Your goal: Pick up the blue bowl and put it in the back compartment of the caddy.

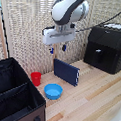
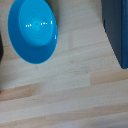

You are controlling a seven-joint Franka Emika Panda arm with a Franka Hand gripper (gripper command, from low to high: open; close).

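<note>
We see bare table (image 1: 93,98) around the bowl (image 1: 53,91); the book (image 1: 66,71) and cup (image 1: 36,78) stand near, caddy (image 1: 18,98) beside.

Exterior view faces the table from above; wrist view looks down close, sharing the blue bowl (image 1: 53,91) (image 2: 34,31).

You get soft, even, fairly bright light in the exterior view, with no hard shadows on the bench (image 1: 93,98). The whole picture is low in detail and slightly blurred, and the arm (image 1: 70,11) overhead looks smeared at its edges. The caddy (image 1: 18,100) reads as a dark mass with little texture. In the wrist view, the blue bowl (image 2: 32,30) carries small pale glints, its rim is soft, and the dark-blue book (image 2: 116,30) is out of focus.
</note>
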